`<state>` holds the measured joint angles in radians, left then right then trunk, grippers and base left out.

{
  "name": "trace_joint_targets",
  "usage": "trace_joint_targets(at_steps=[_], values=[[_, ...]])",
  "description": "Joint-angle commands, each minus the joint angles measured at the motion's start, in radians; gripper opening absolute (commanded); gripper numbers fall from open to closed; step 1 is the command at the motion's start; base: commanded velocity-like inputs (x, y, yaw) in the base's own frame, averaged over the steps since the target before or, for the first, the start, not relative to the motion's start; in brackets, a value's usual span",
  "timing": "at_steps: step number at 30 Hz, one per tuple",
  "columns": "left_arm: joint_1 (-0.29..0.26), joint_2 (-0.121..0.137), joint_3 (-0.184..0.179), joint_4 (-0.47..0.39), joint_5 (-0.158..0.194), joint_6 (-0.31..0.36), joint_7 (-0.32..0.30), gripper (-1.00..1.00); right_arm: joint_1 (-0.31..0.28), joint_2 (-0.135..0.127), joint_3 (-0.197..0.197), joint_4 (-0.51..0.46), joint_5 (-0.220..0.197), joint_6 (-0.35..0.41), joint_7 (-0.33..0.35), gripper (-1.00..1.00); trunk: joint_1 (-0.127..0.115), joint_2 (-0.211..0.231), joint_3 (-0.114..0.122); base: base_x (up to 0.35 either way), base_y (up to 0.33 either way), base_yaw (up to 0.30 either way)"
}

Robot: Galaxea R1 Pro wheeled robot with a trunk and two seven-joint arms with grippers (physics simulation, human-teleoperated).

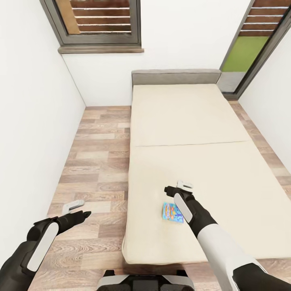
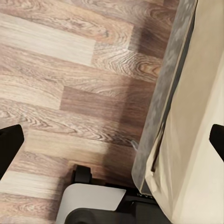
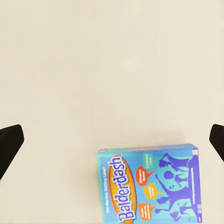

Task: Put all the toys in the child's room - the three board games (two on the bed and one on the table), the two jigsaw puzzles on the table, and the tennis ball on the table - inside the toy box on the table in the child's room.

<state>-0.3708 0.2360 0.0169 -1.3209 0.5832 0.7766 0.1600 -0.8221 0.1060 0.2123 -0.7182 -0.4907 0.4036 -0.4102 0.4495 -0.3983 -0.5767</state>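
Note:
One small blue board game (image 1: 172, 213), lettered "Balderdash", lies flat on the beige bed (image 1: 194, 133) near its front end. My right gripper (image 1: 177, 188) hovers open just above the mattress, slightly beyond the box. In the right wrist view, the board game (image 3: 151, 184) lies apart from the open right gripper (image 3: 112, 142), and nothing sits between the black fingertips (image 3: 9, 144). My left gripper (image 1: 79, 210) hangs open and empty over the wood floor, left of the bed. In the left wrist view, the left gripper (image 2: 112, 144) spans the floor and the bed's side (image 2: 186, 116).
The bed's grey headboard (image 1: 176, 76) stands against the far white wall to the right of a dark-framed window (image 1: 99, 24). A glass door (image 1: 258, 48) is at the back right. A strip of plank floor (image 1: 97, 161) runs between the left wall and the bed. My base (image 2: 93, 200) sits at the bed's foot.

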Motion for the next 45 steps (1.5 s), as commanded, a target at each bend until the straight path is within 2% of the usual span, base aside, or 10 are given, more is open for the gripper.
trace_joint_targets(at_steps=[1, 35, 45], values=[[0.0, 0.0, 0.0, -0.001, 0.011, 0.004, 0.009, 1.0, -0.001, -0.001, 0.004, -0.001, -0.009, 0.002, -0.009, 1.0, 0.0, -0.002, -0.003, 0.0, 0.0, 0.0], [0.0, 0.0, 0.0, -0.001, 0.011, 0.004, 0.01, 1.0, -0.004, -0.011, 0.004, 0.032, -0.008, -0.005, -0.009, 1.0, 0.0, -0.002, -0.059, 0.0, 0.0, 0.0], [0.0, 0.001, 0.0, -0.001, 0.011, 0.004, 0.009, 1.0, -0.048, -0.012, 0.004, 0.037, -0.01, 0.0, -0.009, 1.0, 0.0, -0.002, -0.075, 0.0, 0.0, 0.0]])
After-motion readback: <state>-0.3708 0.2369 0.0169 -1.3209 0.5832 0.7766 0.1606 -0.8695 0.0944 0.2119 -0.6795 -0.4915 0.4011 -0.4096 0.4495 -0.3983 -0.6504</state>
